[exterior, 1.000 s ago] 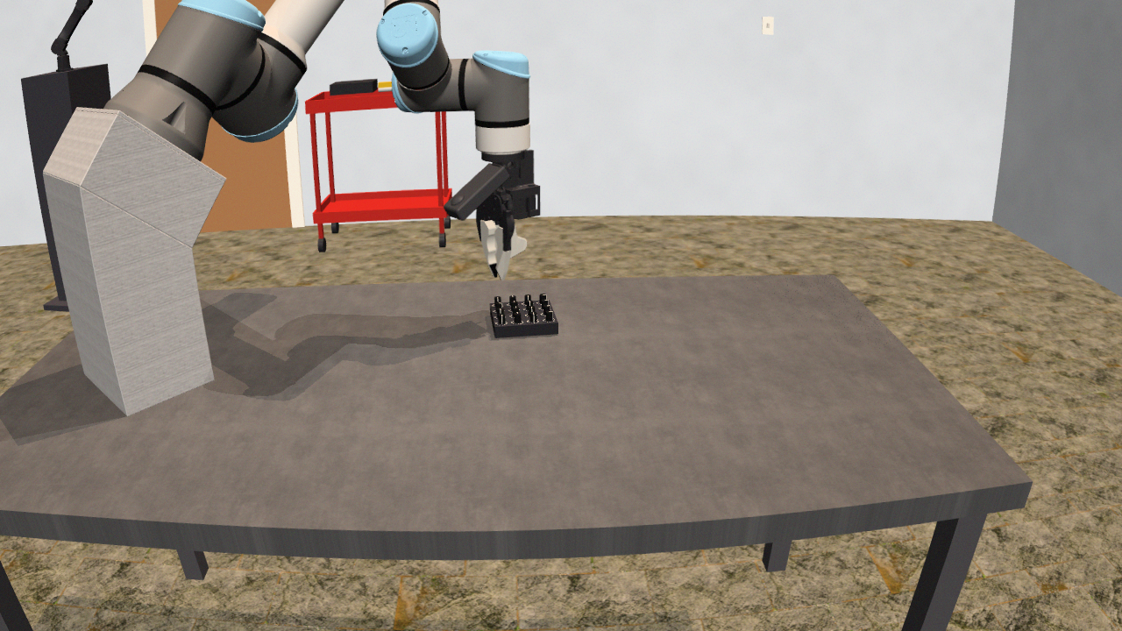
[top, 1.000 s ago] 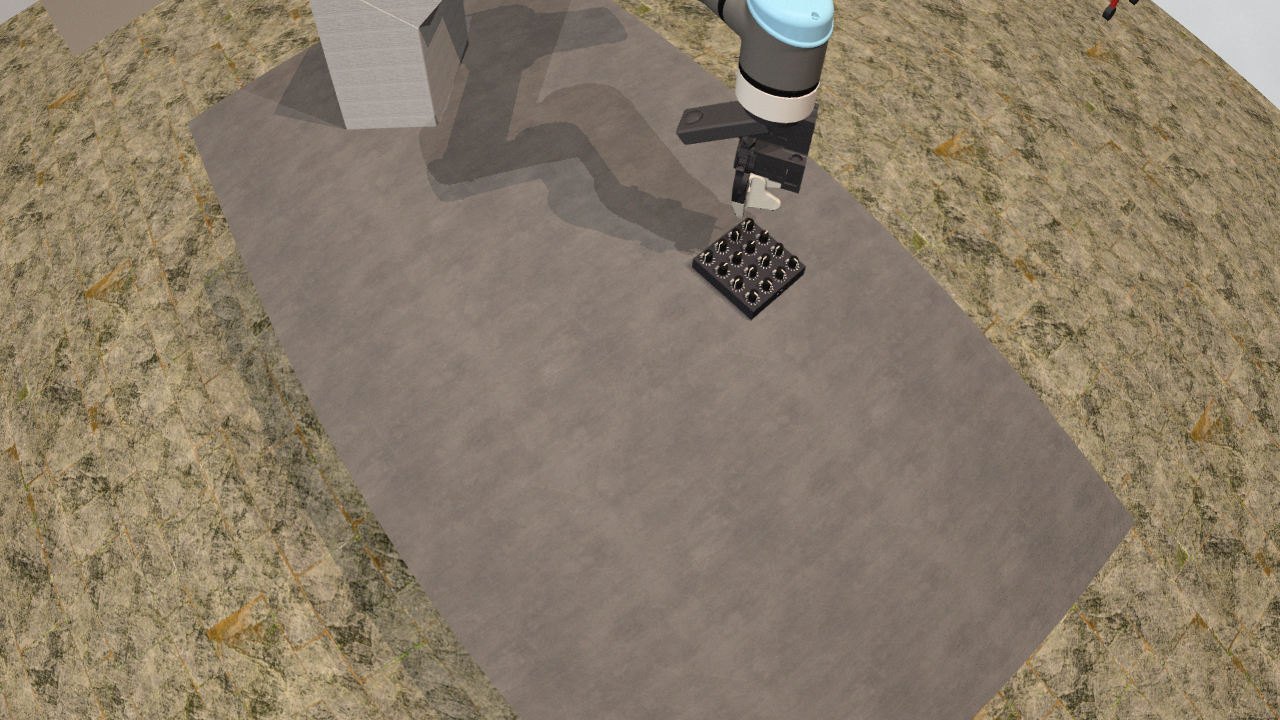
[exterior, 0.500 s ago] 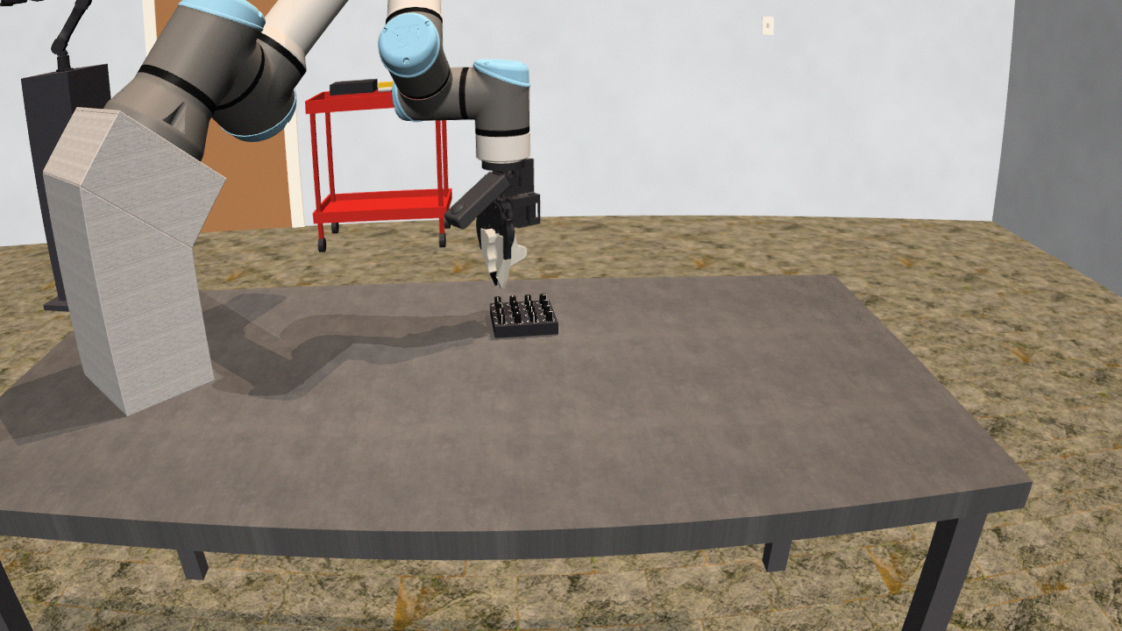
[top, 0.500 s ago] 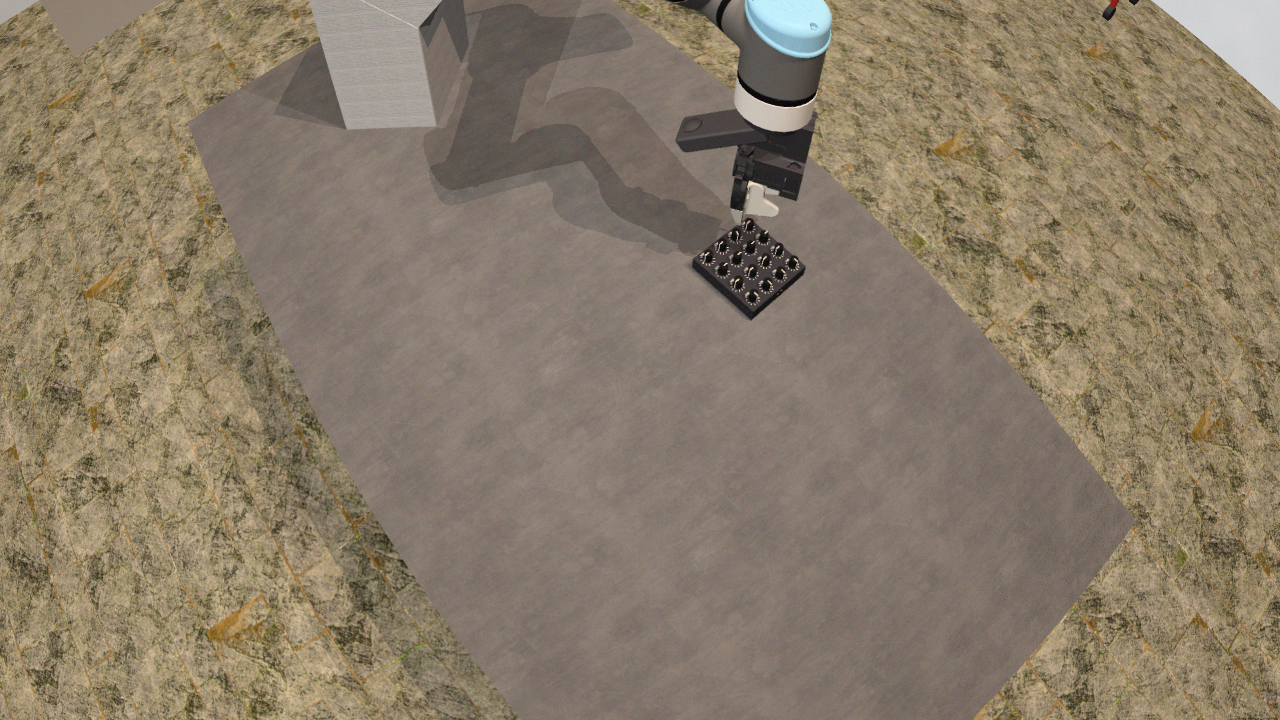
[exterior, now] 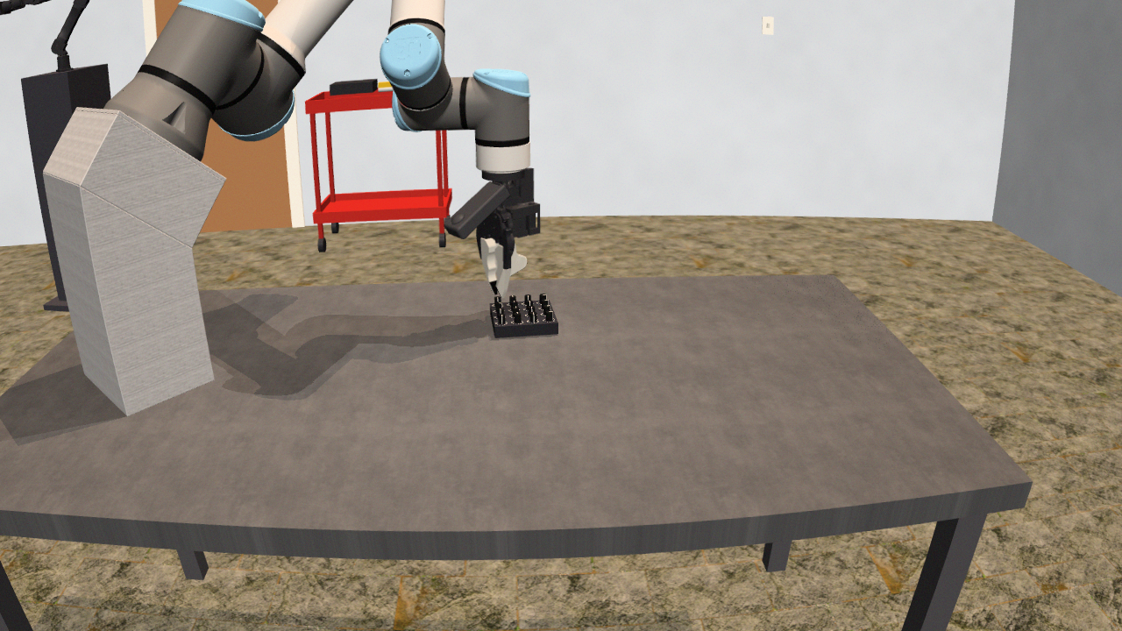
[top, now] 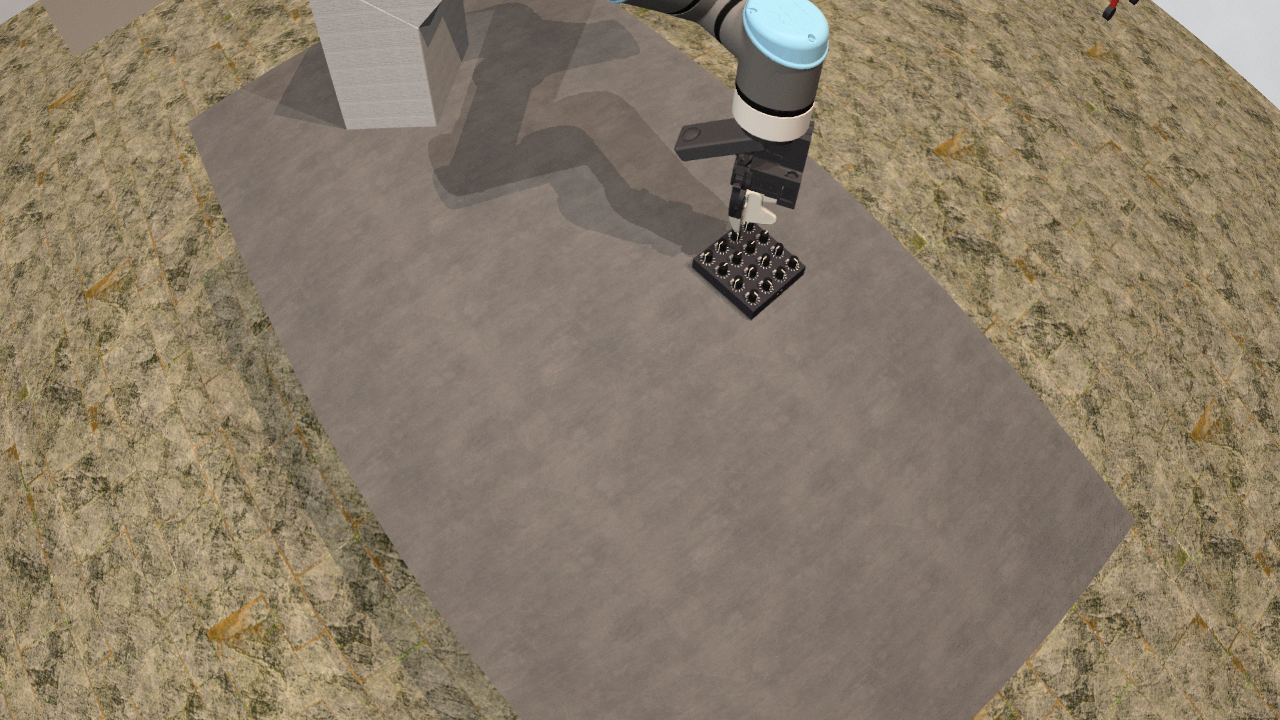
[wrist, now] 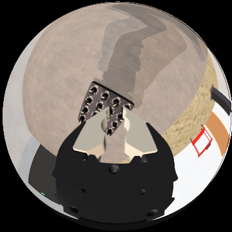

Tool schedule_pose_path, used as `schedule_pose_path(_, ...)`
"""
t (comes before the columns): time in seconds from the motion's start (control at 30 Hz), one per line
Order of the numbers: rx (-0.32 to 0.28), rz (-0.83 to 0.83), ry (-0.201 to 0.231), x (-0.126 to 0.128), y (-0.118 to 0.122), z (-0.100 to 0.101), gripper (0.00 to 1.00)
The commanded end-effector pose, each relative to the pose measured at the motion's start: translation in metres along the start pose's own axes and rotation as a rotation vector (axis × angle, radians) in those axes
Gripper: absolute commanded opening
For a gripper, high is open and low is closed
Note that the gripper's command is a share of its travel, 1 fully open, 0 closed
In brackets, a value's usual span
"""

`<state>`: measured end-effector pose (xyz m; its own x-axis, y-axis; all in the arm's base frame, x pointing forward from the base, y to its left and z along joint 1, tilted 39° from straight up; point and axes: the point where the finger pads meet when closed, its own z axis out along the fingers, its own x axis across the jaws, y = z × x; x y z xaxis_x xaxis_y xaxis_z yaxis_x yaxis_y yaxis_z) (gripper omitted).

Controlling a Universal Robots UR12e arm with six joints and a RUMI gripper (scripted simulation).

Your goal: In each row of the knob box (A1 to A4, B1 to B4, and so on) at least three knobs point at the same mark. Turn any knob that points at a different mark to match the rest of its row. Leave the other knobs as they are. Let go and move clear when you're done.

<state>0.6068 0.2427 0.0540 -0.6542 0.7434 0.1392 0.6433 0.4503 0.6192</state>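
- From the top view, the grey-brown mottled surface (top: 626, 429) is a long matte slab over a floor of rough tan stone. The knob box (top: 748, 269) is a small black square block, set cornerwise toward the far right edge of the surface, with sixteen knobs in a four-by-four grid, each ringed by pale tick marks. The gripper (top: 742, 227) hangs over the box's far corner, its cream-coloured fingers pointing down from a black housing under the arm's white and light-blue wrist. A pale grey faceted pedestal (top: 380, 62) stands at the far end of the surface.
- On the exterior view, the knob box (exterior: 523, 316) sits flat on the surface (exterior: 628, 407), a low black slab with short upright cylindrical knobs rising from its top. The gripper (exterior: 497, 292) is just above the box's left end, tips at about knob height; whether they touch a knob cannot be told. The pedestal (exterior: 129, 266) has a fine ribbed texture and an angled top. A red two-shelf metal cart (exterior: 376, 176) stands against the plain wall behind.
- Through the wrist view, the jaws stand narrow, with only a slim gap and nothing clamped. The knob box (wrist: 96, 101) lies just beyond the fingertips, partly hidden by them; the pointer directions are too small to read.
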Motion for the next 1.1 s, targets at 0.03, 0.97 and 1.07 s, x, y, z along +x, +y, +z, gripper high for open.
schedule_pose_path(0.03,-0.004,-0.003,-0.005,-0.0017,0.003,0.0049,0.11)
schedule_pose_path(0.97,-0.004,-0.002,-0.005,-0.0017,0.0026,0.0067,0.11)
schedule_pose_path(1.07,-0.004,-0.002,-0.005,-0.0017,0.0026,0.0067,0.11)
